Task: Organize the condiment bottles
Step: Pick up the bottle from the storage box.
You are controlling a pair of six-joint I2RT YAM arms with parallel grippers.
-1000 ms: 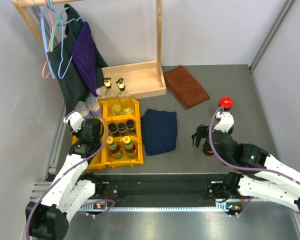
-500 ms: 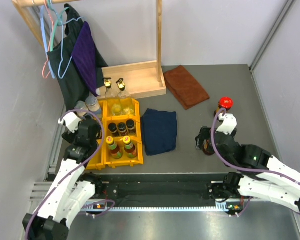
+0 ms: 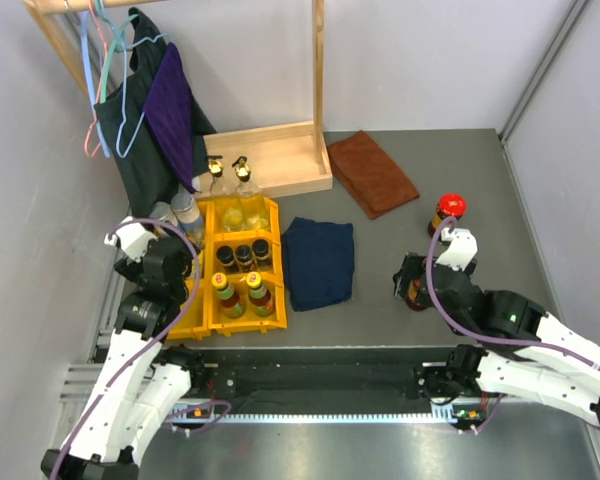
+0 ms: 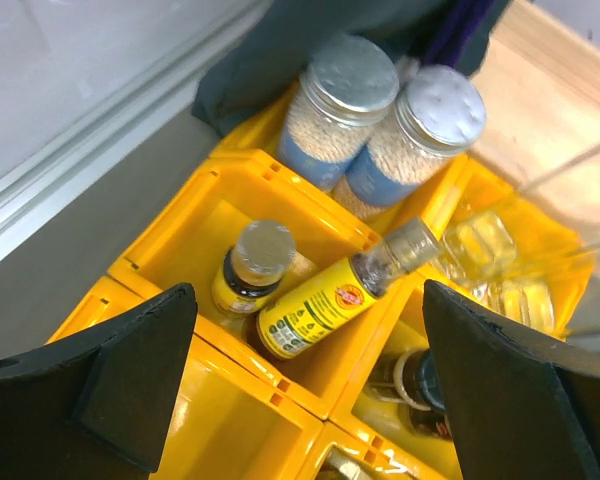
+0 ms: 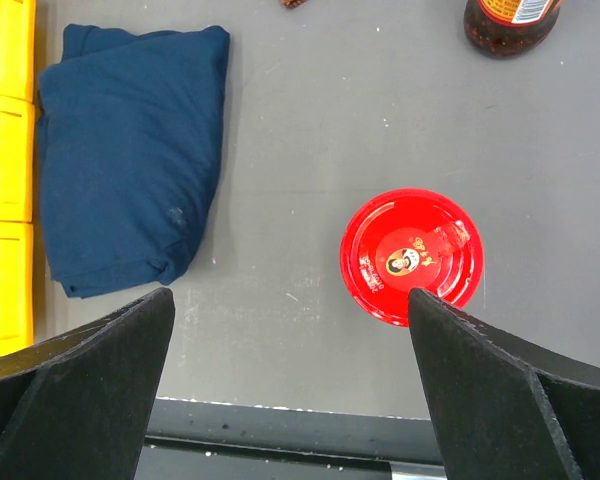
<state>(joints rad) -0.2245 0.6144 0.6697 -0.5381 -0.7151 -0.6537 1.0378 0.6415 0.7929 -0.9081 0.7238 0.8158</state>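
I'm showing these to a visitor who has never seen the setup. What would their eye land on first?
Probably the bright yellow bins on the left of the table, holding condiment bottles. One yellow-labelled bottle lies tilted against a small jar. Next comes the vivid red jar lid on bare grey surface, to the right of a folded blue cloth.

Dark btl [image 5: 510,30], upper part past frame edge.
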